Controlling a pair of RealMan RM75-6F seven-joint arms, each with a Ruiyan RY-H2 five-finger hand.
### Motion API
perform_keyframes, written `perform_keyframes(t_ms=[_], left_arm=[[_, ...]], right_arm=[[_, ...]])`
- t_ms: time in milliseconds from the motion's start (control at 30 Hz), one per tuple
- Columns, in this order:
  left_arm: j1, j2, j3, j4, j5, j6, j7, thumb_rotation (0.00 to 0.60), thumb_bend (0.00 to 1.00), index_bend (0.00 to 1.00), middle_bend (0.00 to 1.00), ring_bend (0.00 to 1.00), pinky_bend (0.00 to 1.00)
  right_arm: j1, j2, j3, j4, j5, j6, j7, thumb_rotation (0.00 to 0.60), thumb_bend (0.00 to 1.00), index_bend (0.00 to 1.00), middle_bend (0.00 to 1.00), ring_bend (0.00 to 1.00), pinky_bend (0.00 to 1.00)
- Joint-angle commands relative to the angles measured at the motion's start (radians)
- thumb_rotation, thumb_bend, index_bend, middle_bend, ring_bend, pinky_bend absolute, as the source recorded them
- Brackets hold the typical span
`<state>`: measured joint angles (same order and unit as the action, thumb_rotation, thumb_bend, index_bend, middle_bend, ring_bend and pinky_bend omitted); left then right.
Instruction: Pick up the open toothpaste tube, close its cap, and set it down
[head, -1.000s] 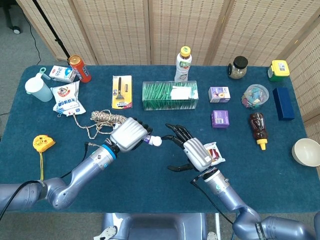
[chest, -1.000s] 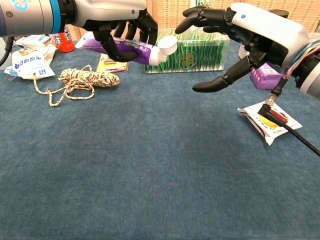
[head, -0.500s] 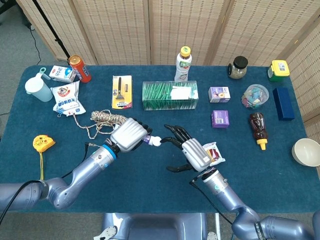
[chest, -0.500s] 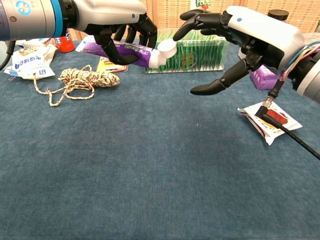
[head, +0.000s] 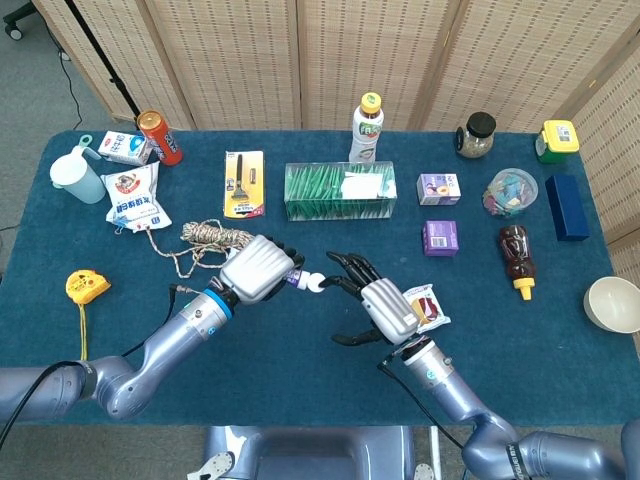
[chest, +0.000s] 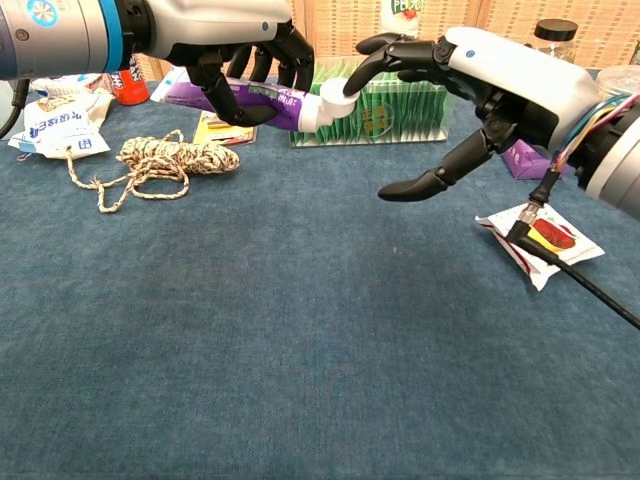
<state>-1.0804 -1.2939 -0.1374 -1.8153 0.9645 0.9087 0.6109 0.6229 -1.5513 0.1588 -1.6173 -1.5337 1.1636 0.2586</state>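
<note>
We are seeing bare blue table (chest: 300, 360) stretching toward the near edge below both hands. No label is reading clearly. Our left hand (head: 258, 268) is gripping the purple toothpaste tube (chest: 250, 100) above the cloth; our right hand (chest: 480, 80), fingers spread, is touching its white cap (chest: 335, 100) with a fingertip.

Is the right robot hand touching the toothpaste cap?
Touching: chest view shows a fingertip of the right robot hand resting against the white cap.

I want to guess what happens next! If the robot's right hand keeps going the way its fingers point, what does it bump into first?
Probably the white cap of the purple toothpaste tube gripped by the left hand; the right hand's fingertips look almost there.
</note>
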Motion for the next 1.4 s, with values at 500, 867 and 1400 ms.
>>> perform_keyframes(t_ms=[500,867,1400], left_arm=[[0.022,-0.005,0.002,0.005,0.042,0.030,-0.035,0.600,0.58,0.49,0.48,0.50,0.51],[0.033,-0.012,0.003,0.016,0.064,0.034,-0.049,0.600,0.58,0.49,0.48,0.50,0.51],[0.066,-0.004,0.019,0.045,0.119,0.028,-0.103,0.600,0.58,0.49,0.48,0.49,0.51]], right_arm=[[0.012,-0.021,-0.003,0.015,0.010,-0.012,0.001,0.600,0.00,0.26,0.03,0.00,0.00],[0.019,-0.030,-0.002,0.025,0.018,-0.019,-0.001,0.600,0.00,0.26,0.03,0.00,0.00],[-0.018,0.040,-0.015,-0.007,0.014,0.022,0.031,0.600,0.00,0.17,0.02,0.00,0.00]])
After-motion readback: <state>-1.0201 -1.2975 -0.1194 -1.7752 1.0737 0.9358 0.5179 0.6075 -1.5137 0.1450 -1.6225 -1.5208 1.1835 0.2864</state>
